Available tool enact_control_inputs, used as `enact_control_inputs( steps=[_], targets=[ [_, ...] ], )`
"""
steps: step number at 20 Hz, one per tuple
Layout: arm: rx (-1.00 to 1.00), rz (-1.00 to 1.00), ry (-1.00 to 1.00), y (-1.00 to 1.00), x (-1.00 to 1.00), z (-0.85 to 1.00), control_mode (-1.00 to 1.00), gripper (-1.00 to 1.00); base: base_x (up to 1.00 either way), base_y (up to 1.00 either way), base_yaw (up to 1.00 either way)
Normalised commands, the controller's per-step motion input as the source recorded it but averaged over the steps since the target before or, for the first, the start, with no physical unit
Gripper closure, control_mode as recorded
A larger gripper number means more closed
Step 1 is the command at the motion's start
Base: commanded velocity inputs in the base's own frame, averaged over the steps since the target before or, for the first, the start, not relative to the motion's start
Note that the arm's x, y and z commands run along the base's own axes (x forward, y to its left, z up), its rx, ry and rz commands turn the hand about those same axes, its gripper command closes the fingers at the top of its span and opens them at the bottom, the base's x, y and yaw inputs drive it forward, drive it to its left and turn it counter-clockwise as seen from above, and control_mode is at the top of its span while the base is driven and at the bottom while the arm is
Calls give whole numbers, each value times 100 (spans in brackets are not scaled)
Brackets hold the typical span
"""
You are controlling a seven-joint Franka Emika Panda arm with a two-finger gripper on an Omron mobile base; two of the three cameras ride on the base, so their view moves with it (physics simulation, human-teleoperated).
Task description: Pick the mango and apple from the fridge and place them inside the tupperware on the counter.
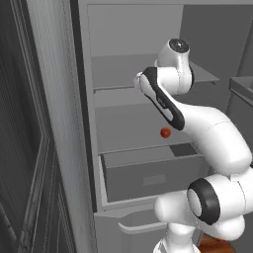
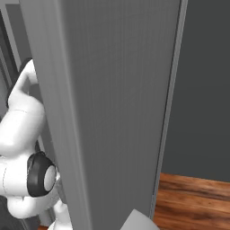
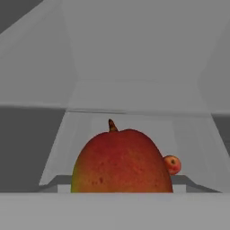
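The mango [image 3: 121,164] sits very close in the lower middle of the hand view, red-orange with a yellow-green edge at its lower left and a short brown stem on top. It is held between my gripper's fingers. Just behind its right side peeks the small red apple [image 3: 172,165]. In the left base view the apple [image 1: 165,132] lies on a middle shelf of the open fridge [image 1: 128,123], right beside my forearm, which reaches into the fridge and covers the mango. The tupperware and the counter are out of view.
A boxy grey drawer [image 1: 148,178] sits below the apple's shelf. A dark cabinet front [image 1: 57,123] stands tall at the left, and a grey panel [image 2: 117,112] blocks most of the right base view. Wood floor [image 2: 193,202] shows at the lower right.
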Motion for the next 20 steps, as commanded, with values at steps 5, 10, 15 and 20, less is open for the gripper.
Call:
enact_control_inputs(
  steps=[5, 10, 15, 20],
  targets=[
    [0, 0, -8, -12, -89, 0, -100, 100, 0, 0, 0],
    [0, 0, 0, 0, -66, 0, -100, 100, 0, 0, 0],
    [0, 0, 0, 0, -28, 0, 100, 100, -44, 0, 0],
    [0, 0, 0, 0, 0, 0, 100, 100, -86, 0, 0]
  ],
)
